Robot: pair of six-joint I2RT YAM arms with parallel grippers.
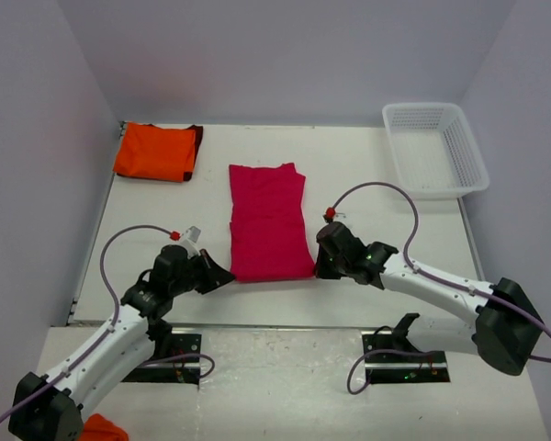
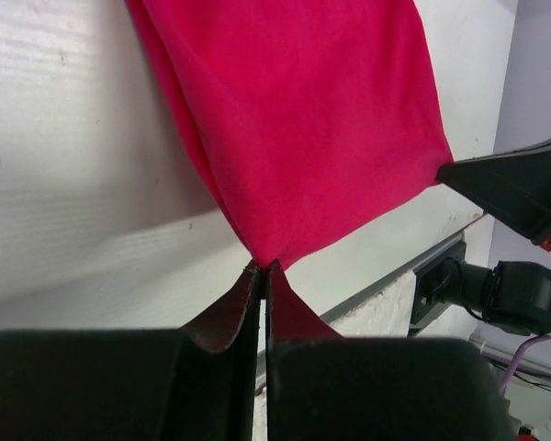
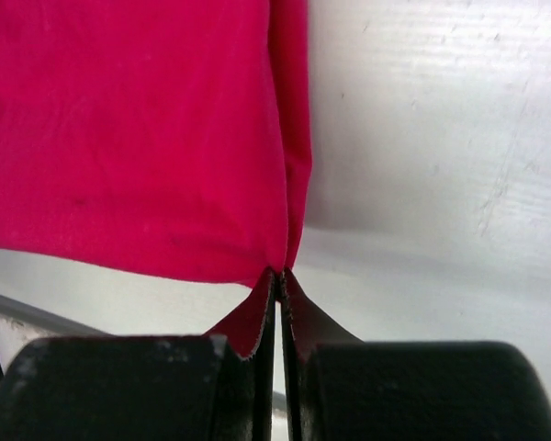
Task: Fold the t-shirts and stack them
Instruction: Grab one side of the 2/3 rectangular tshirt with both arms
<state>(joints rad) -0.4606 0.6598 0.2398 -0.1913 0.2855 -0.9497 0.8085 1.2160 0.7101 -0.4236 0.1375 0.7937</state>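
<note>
At the near edge, the left claw [image 1: 226, 275] is pinched tight on the 7 o'clock corner of the crimson-pink t-shirt [image 1: 268, 220]. The right claw [image 1: 318, 266] is clamped the same way on its 5 o'clock corner. Both wrist views show cloth squeezed between closed jaws. The shirt lies folded into a long strip in the middle of the counter [image 1: 367, 184], running toward 12 o'clock. Farther back, the orange t-shirt [image 1: 154, 152] lies folded at 11 o'clock, and a white lattice basket [image 1: 468, 161] sits at 1 o'clock.

Arms reach low, left pincer [image 2: 262, 271] and right pincer [image 3: 280, 274] clamped on the pink t-shirt [image 1: 268, 220].
</note>
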